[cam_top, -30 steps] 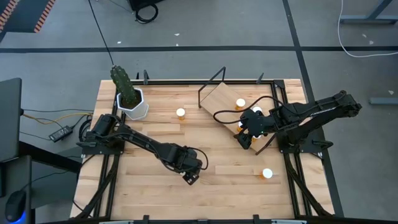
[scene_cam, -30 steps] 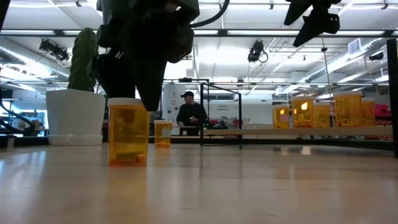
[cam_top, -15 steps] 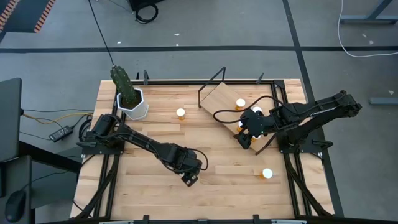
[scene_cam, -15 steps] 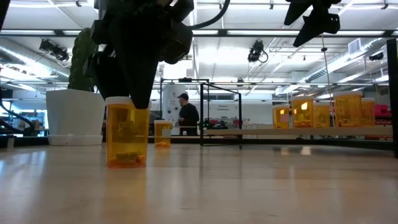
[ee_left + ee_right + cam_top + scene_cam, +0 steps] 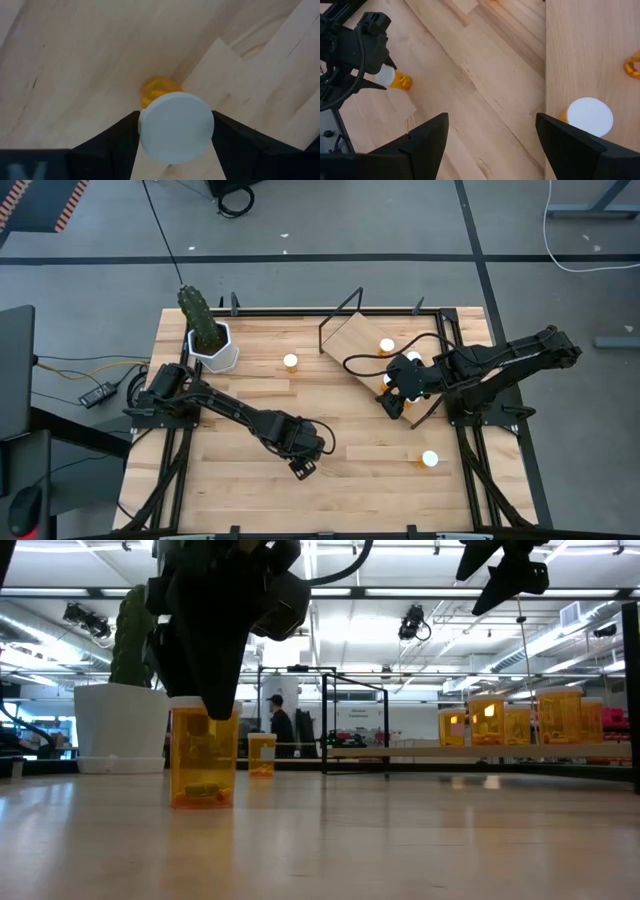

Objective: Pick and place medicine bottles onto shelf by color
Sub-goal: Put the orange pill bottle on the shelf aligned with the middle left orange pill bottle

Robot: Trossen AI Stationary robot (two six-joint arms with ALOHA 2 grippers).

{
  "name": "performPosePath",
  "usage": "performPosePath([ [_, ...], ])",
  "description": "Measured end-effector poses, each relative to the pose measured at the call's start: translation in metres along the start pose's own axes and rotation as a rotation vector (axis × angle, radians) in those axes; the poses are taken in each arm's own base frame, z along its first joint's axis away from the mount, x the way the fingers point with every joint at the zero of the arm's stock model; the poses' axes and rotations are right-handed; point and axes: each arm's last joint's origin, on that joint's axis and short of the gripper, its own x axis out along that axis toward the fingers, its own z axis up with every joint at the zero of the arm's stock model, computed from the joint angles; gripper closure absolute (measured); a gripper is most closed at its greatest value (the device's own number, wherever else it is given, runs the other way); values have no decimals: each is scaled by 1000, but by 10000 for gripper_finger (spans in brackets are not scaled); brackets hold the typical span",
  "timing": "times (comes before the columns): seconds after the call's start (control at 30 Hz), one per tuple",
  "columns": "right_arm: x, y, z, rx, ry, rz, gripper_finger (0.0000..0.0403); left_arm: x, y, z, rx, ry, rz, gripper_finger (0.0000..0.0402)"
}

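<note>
Slatted desk, lower middle of the high view: left end effector brackets a bottle at its cap, fingers touching but not plainly clamped. Squeezing off-centre could tip it. Right end effector gapes wide over the shelf.

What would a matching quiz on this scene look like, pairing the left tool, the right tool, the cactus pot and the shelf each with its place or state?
Things:
1. left tool
2. right tool
3. cactus pot
4. shelf

Places or states:
A. open and empty, above the shelf's edge
B. standing at the back-left corner of the table
C. down over a white-capped orange bottle near the table's front middle
D. tilted board at the back right, with bottles on it

Pairs: 1-C, 2-A, 3-B, 4-D
</note>
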Motion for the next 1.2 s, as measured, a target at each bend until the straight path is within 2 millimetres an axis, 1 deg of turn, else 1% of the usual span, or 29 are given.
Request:
performPosePath([
  [0.1,0,0,0,2,-1,-1,95,0,2,3,23,-2,1,187],
  [0.2,0,0,0,21,-9,-6,95,-1,7,11,49,-14,-1,191],
  [0.37,0,0,0,70,-9,-7,95,-2,22,32,127,-37,3,179],
  [0.5,0,0,0,146,-12,-8,95,-4,34,52,207,-71,-7,179],
  [0.63,0,0,0,216,-16,-10,95,-6,49,70,265,-104,-9,182],
  [0.83,0,0,0,302,-16,-9,95,-9,73,94,326,-132,-11,174],
  [1.0,0,-1,1,360,-28,-15,95,-12,89,107,347,-143,-6,176],
  [1.2,0,-1,1,428,-51,-24,95,-13,101,116,381,-146,-11,174],
])
